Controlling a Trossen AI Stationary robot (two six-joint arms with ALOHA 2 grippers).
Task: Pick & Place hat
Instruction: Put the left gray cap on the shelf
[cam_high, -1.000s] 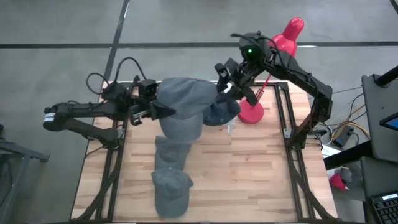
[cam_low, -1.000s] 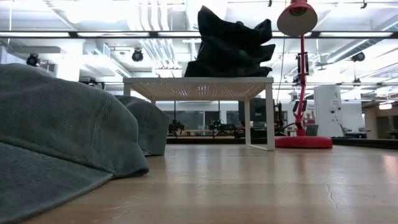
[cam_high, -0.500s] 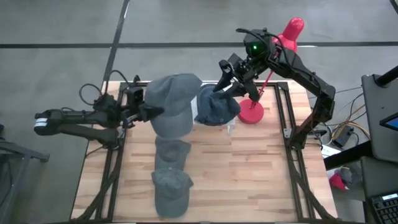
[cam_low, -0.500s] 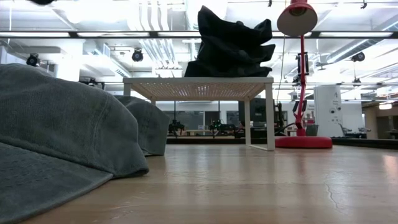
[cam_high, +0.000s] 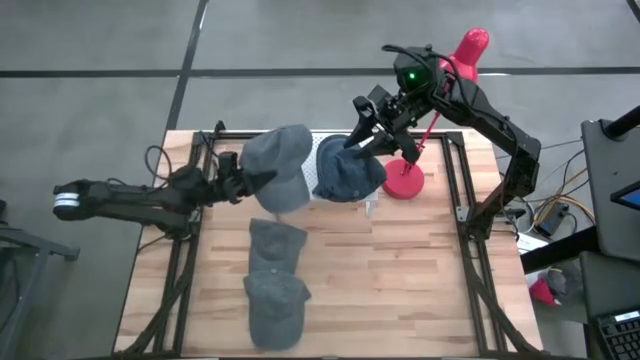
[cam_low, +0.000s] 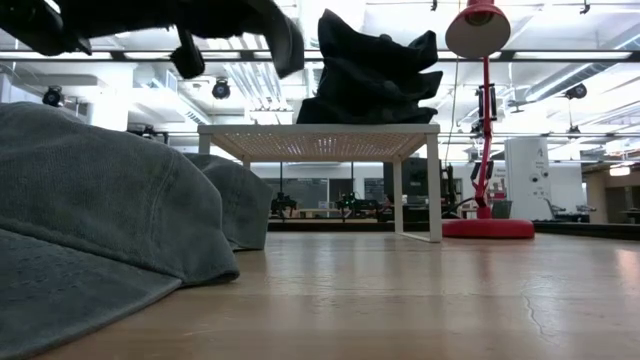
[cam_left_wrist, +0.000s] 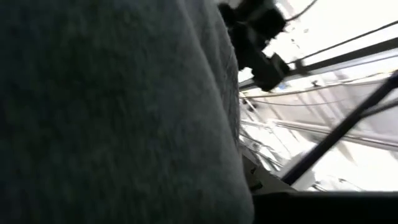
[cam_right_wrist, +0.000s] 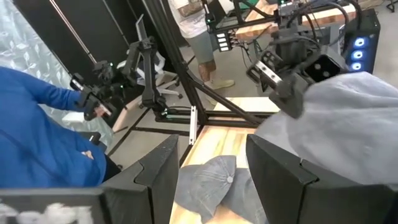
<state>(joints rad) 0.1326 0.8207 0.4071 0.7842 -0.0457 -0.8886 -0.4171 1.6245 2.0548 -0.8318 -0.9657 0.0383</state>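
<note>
Now a grey hat (cam_high: 278, 180) is carried leftward, clenched in the left gripper (cam_high: 243, 182), and has been drawn clear of the right gripper (cam_high: 362, 140), whose jaws stand apart, empty, above the dark hat (cam_high: 348, 172) on the white stand (cam_low: 320, 135). Apparently the handover is done. Two more hats (cam_high: 274, 280) lie nearer on the table (cam_high: 400, 290); placing remains.

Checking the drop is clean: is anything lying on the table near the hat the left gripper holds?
Yes. The left gripper is shut on the grey hat, over the table's far half. A second hat lies right at its near edge, a third hat nearer the front. Bare wood shows to the right.
</note>
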